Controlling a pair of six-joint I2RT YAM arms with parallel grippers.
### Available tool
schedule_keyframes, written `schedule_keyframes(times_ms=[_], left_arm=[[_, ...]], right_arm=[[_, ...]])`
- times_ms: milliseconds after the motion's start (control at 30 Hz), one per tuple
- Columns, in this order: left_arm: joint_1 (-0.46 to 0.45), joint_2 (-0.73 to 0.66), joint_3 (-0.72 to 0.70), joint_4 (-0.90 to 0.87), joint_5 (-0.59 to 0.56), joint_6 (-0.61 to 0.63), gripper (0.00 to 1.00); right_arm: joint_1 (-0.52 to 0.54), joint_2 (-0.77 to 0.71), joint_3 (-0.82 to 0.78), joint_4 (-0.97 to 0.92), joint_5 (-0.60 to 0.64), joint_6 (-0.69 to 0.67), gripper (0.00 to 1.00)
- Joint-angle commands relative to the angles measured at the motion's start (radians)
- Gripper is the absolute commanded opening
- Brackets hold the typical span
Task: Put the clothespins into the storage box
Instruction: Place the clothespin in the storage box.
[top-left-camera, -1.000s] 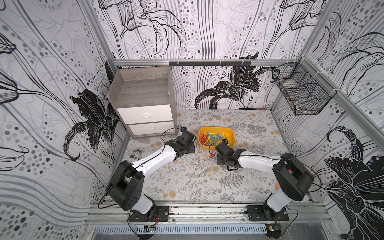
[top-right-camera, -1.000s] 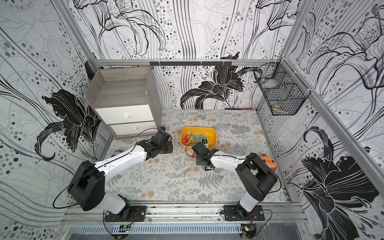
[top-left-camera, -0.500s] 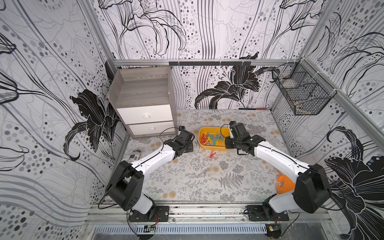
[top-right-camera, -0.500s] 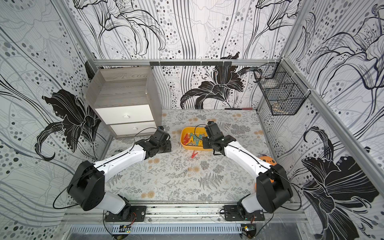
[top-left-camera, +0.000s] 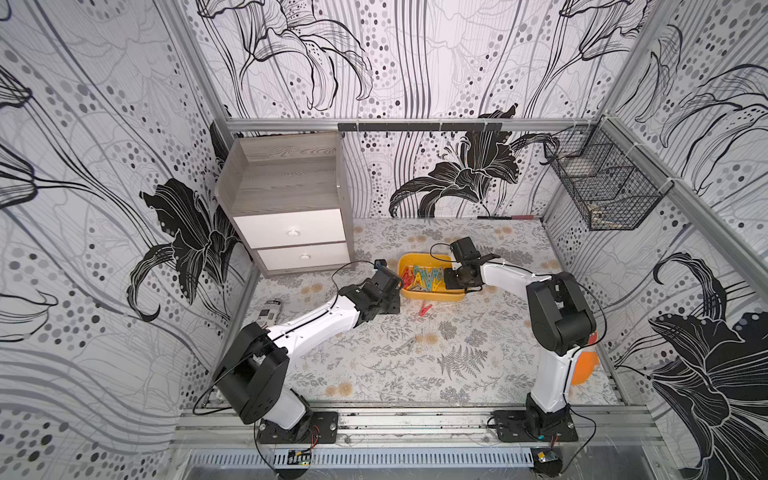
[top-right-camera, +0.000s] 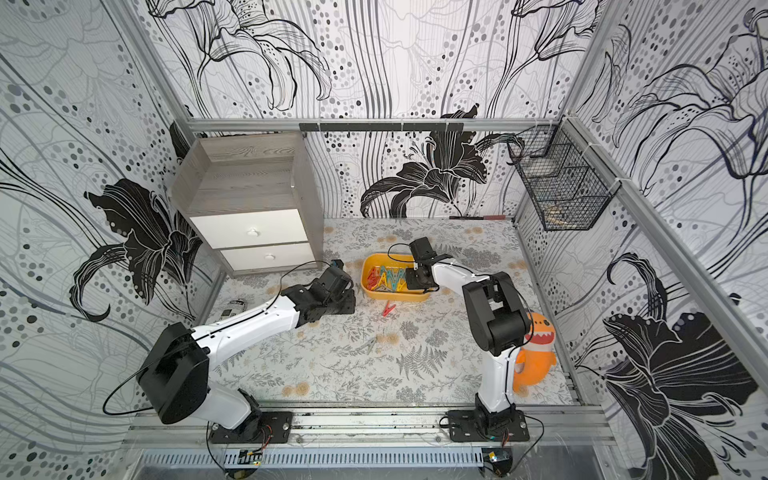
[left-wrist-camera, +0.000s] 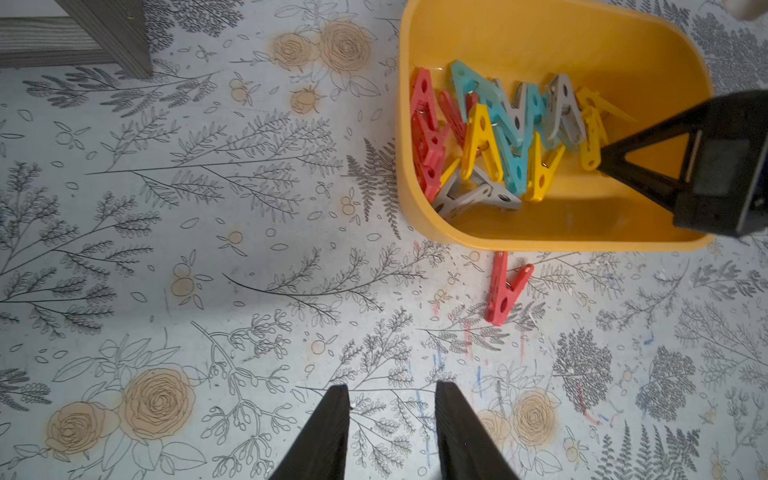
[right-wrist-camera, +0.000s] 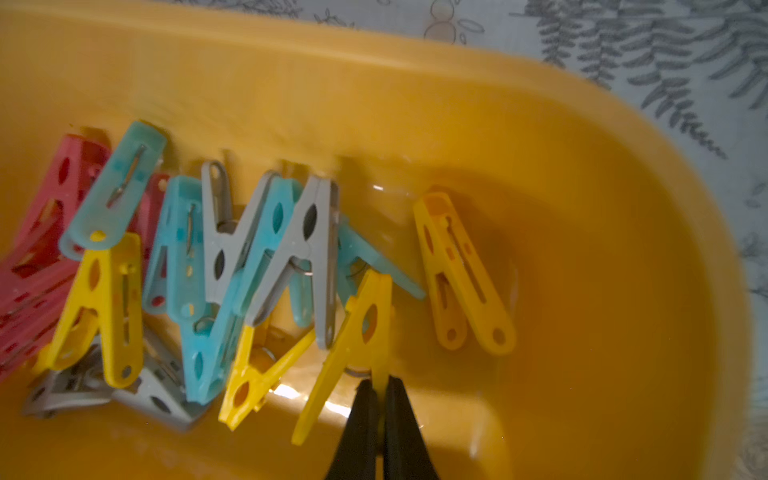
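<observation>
Over the right end of the storage box (top-left-camera: 432, 296), the right gripper (right-wrist-camera: 377, 384) hangs low. Its jaws are pinched tight on one leg of a yellow clothespin (right-wrist-camera: 353, 332), whose other leg splays out above the box floor. Most of the other clothespins (right-wrist-camera: 232, 257), yellow, teal, grey and red, lie heaped to the left, just beside the held one; one yellow one lies apart to its right. The left gripper (left-wrist-camera: 392, 392) hovers above the table (left-wrist-camera: 208, 257) in front of the box, its jaws narrowly parted with nothing between them. A red clothespin (left-wrist-camera: 505, 291) lies on the table just outside the box's front wall, near that gripper. A grey clothespin (top-left-camera: 409, 344) lies further forward, well apart from both grippers.

Both wrist views show the fingertips at the yellow clothespin; in both top views the wrist hides the fingertips. An orange toy (top-right-camera: 536, 353) with a toothed mouth shows plainly in a top view, while in a top view (top-left-camera: 584, 365) it is a sliver behind the right arm.

A second ago the right gripper was down at the table in front of the box, close to the red clothespin. Half a second ago it was at the box's far right edge, with the arm stretched out. The left arm has hardly moved.
</observation>
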Motion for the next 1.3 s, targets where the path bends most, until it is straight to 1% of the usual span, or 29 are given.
schedule_keyframes(times_ms=[0, 67, 200, 300, 433, 567, 667, 900, 1033, 1267], left_arm=[[-0.014, -0.006, -0.018, 0.011, 0.008, -0.023, 0.4], [-0.027, -0.014, -0.025, 0.01, 0.008, -0.028, 0.4], [-0.055, -0.031, -0.04, -0.001, 0.015, -0.035, 0.4], [-0.067, -0.029, -0.059, -0.004, 0.028, -0.029, 0.4], [-0.097, -0.02, -0.085, -0.016, 0.041, -0.014, 0.4], [-0.146, -0.019, -0.105, -0.044, 0.038, -0.004, 0.4], [-0.172, -0.03, -0.126, -0.061, 0.036, 0.003, 0.4], [-0.263, -0.002, -0.148, -0.074, 0.05, 0.015, 0.41], [-0.3, 0.048, -0.126, -0.084, 0.028, 0.012, 0.41], [-0.335, 0.141, -0.071, -0.131, -0.067, 0.008, 0.4]], right_arm=[[-0.005, 0.036, 0.055, -0.007, 0.006, -0.022, 0.04], [-0.008, 0.056, 0.072, -0.015, 0.011, -0.024, 0.05], [-0.012, 0.096, 0.112, -0.043, 0.017, -0.035, 0.12], [-0.011, 0.091, 0.119, -0.051, 0.011, -0.035, 0.16], [-0.011, 0.016, 0.105, -0.057, -0.004, -0.029, 0.24], [-0.011, -0.109, 0.077, -0.071, -0.015, -0.036, 0.37], [-0.011, -0.196, 0.042, -0.083, -0.017, -0.043, 0.41], [-0.011, -0.309, -0.043, -0.09, -0.026, -0.046, 0.43], [-0.011, -0.327, -0.071, -0.077, -0.031, -0.037, 0.43], [-0.011, -0.333, -0.081, -0.07, -0.035, -0.035, 0.43]])
